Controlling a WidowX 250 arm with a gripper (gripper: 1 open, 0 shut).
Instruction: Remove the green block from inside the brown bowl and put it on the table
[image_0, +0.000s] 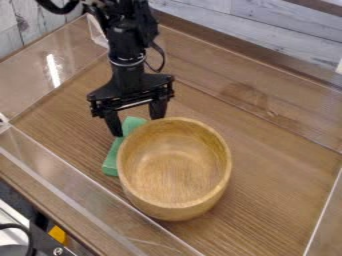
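The black gripper (130, 120) is hanging over the left part of the table (267, 130), pointing straight down from a dark arm (123, 35) that is reaching in from the far left corner. Its two fingers (106, 124) are standing wide apart, released, with nothing between them; their tips are sitting just above the far end of the green block (118, 150), one tip at the block's left side and the other close to the far-left rim of the brown bowl (174, 167). Whether the tips are actually touching the block cannot be told from this view. The green block is lying flat on the table, outside the bowl, tucked against the bowl's left wall (only a narrow strip of bright green is showing, the rest being hidden behind the bowl's thick side and under the gripper). The brown bowl is sitting upright near the middle of the table, somewhat toward the near side, its light grained interior showing bare wood. Clear acrylic walls (54, 60) are running around the table's edges, catching bright glare on the far left, and a pale planked surface (267, 25) is showing beyond the far wall. At the near left corner, below the table's edge, some dark hardware with a yellow patch (54, 235) is peeking into the picture, too small to make out.
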